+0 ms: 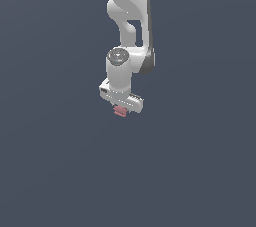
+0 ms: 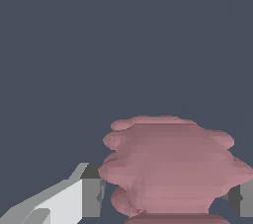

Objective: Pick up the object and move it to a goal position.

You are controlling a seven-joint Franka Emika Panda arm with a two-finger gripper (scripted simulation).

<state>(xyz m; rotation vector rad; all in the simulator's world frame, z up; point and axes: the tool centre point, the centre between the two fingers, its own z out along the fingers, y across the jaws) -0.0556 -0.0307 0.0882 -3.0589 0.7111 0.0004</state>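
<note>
The object (image 1: 120, 111) is a small dusty-pink ridged lump right under the white gripper (image 1: 121, 106) in the middle of the exterior view. In the wrist view the object (image 2: 168, 164) fills the space between the two fingers. One grey fingertip (image 2: 91, 196) touches one side of it and the other fingertip (image 2: 245, 198) sits at its opposite side at the frame's edge. The gripper (image 2: 168, 201) is shut on the object. The fingers themselves are hidden behind the hand in the exterior view.
The white arm (image 1: 127, 16) reaches down from the top of the exterior view. All around is a plain dark grey-blue surface (image 1: 200, 161) with no other objects or marks showing.
</note>
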